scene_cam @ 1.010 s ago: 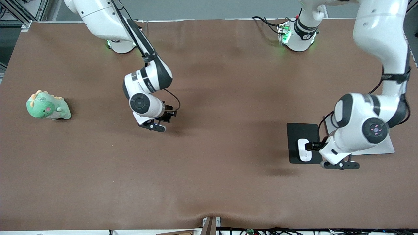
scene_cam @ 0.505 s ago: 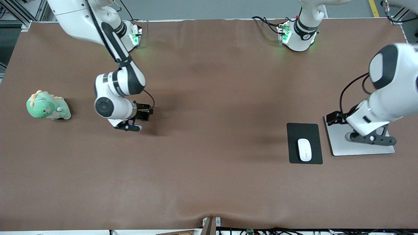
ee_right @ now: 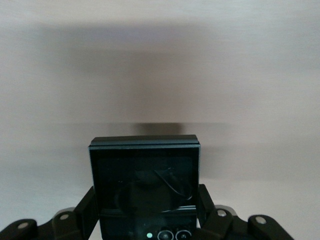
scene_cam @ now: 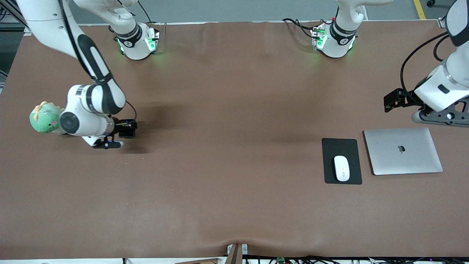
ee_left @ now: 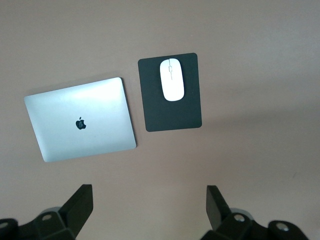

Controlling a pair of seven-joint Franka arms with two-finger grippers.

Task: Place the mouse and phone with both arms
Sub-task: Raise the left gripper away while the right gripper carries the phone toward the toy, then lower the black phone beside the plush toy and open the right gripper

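Right gripper (scene_cam: 106, 143) clamps the phone (ee_right: 145, 182) by its edges, over the table near the plush dinosaur (scene_cam: 45, 118); glossy, slippery, so I'd keep the edge grip. Mouse (scene_cam: 341, 168) lies on the pad (scene_cam: 340, 148). Left gripper (ee_left: 150, 207) spread wide, empty, above the laptop (scene_cam: 403, 151).

Two white robot arms w/ black joint bands, bases lit green at the top of the front view. Right arm reaches down and out toward its own end of the tabletop, wrist bent low; right gripper (scene_cam: 106, 143) hangs just above the tabletop, fingers (ee_right: 86, 212) clamped on either side of the phone (ee_right: 145, 185), a small glossy black slab. Left arm is raised at its end of the tabletop, forearm partly out of frame; left gripper (scene_cam: 441, 117) up in the air, fingers (ee_left: 80, 207) spread wide, nothing btwn them.
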